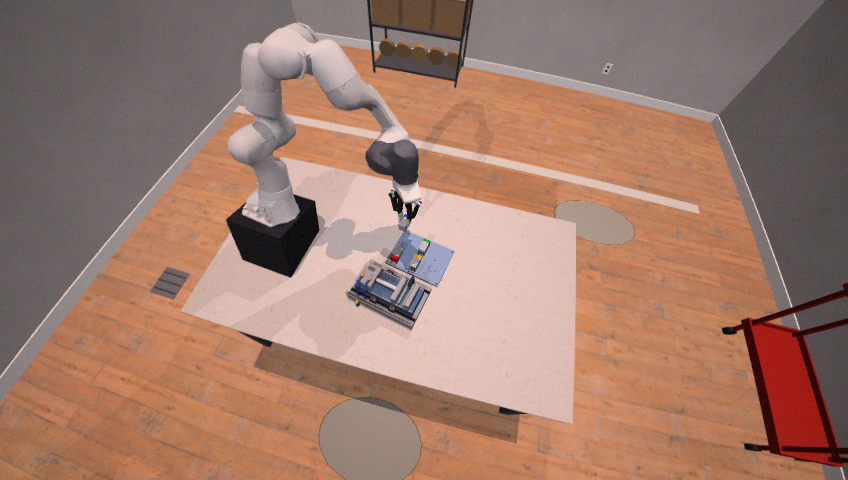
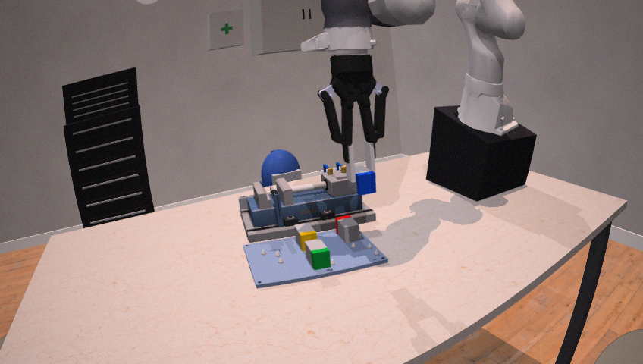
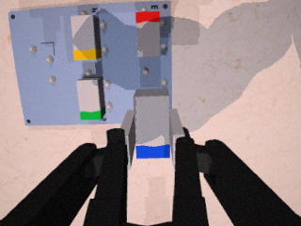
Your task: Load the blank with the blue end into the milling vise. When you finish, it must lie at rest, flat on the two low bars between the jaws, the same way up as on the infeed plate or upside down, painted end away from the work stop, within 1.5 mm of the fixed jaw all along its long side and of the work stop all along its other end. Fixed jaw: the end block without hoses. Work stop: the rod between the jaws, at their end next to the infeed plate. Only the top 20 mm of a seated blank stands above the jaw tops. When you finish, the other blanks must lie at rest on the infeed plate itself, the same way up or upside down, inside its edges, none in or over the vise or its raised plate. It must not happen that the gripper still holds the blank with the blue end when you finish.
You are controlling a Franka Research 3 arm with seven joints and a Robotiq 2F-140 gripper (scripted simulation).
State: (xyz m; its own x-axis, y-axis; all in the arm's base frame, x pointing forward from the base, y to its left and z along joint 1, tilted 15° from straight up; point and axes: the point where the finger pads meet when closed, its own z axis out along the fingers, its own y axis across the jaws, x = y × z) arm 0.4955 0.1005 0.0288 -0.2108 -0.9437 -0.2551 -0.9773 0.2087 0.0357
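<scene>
On the plate (image 1: 437, 270) (image 2: 271, 270) (image 3: 38, 104), just the one of those, we have three blocks; that is one red-ended (image 1: 396, 254) (image 2: 349, 229) (image 3: 148, 38), one yellow-ended (image 1: 415, 262) (image 2: 306, 236) (image 3: 85, 38), one green-ended (image 1: 424, 246) (image 2: 318, 255) (image 3: 90, 98); above, one blue-ended block (image 1: 404, 223) (image 2: 365, 182) (image 3: 151, 120); one vise (image 1: 389, 294) (image 2: 311, 205); one robot arm (image 1: 339, 71) (image 2: 480, 103); one red cart (image 1: 785, 386).

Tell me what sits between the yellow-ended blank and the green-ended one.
One small peg, standing on the infeed plate; the wrist view shows it.
</scene>
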